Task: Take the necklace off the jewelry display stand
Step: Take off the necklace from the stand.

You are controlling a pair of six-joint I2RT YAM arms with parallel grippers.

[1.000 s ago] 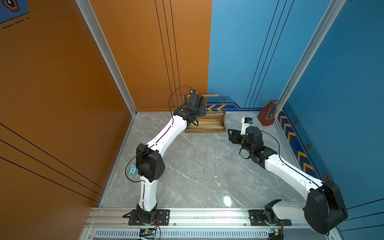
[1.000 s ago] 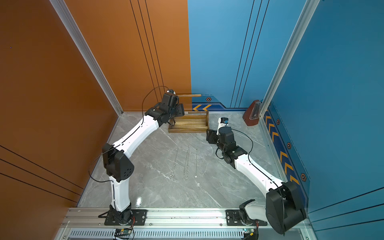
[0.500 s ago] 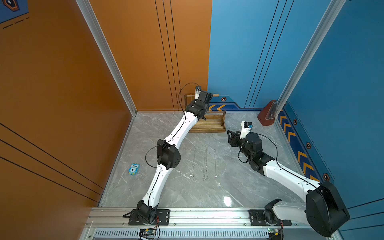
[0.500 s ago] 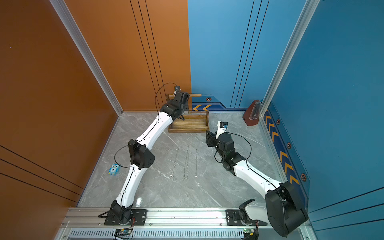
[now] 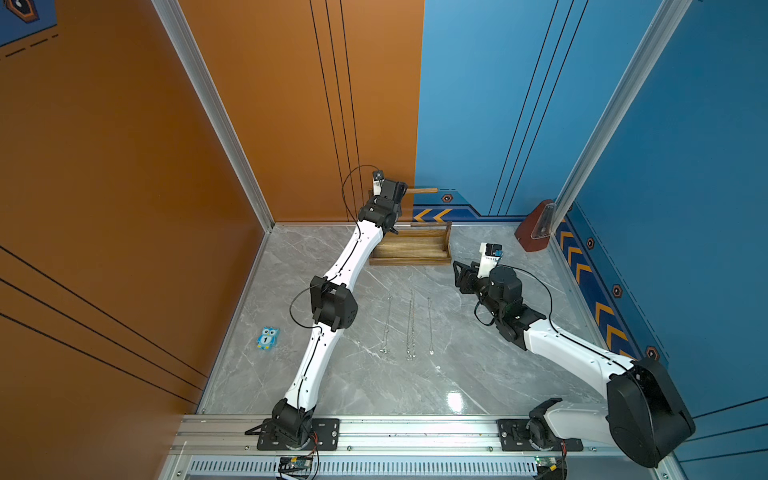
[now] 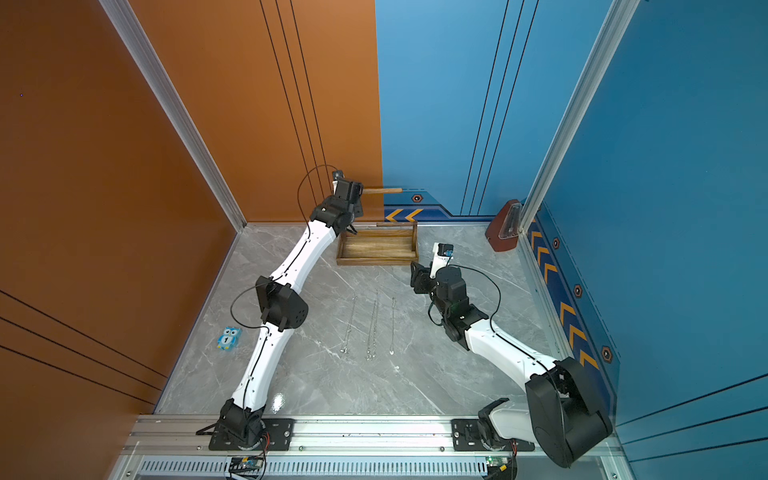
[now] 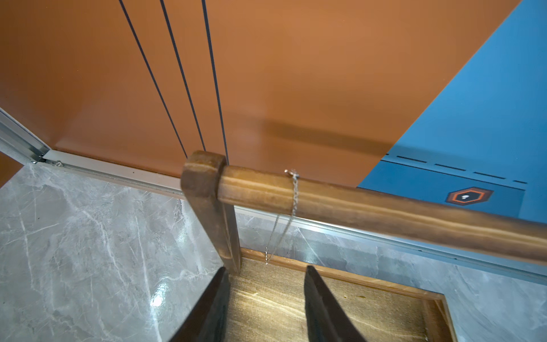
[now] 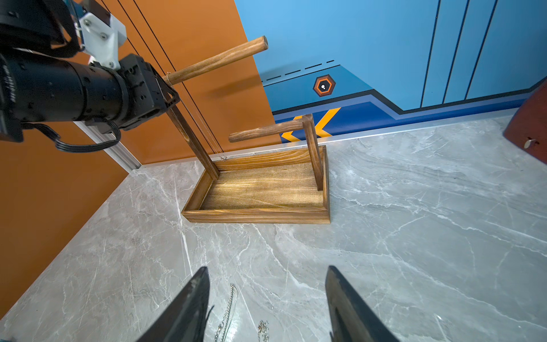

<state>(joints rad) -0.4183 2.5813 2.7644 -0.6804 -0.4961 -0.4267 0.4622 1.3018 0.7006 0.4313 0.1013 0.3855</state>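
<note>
Surface materials and finishes in the work cell.
The jewelry display stand (image 8: 254, 215) is brown-stained wood with open grain and a low satin sheen. The necklace (image 7: 295, 192) on its crossbar (image 7: 384, 213) is fine, bright metal chain. The bench (image 5: 457, 374) is a grey, veined, stone-look slab, smooth and glossy. The walls (image 5: 291, 104) are smooth matt panels.

Jewelry display stand (image 8: 257, 189): brown wood, streaky golden grain.
Necklace (image 7: 294, 192) on crossbar: thin silver chain.
Chains (image 5: 410, 328) on tabletop: silver.
Tabletop (image 5: 415, 386): grey marble, white veins.
Orange wall (image 5: 270, 104): thin black lines.
Blue wall (image 5: 478, 104): dark lines, navy band, orange chevrons (image 5: 432, 215), orange-black hexagons (image 5: 446, 198).
Owl tag (image 5: 267, 338): light blue, black "1".
Corner block (image 5: 532, 232): reddish brown.
Left arm (image 5: 353, 253), right arm (image 5: 573, 353): white links, black joints.
</note>
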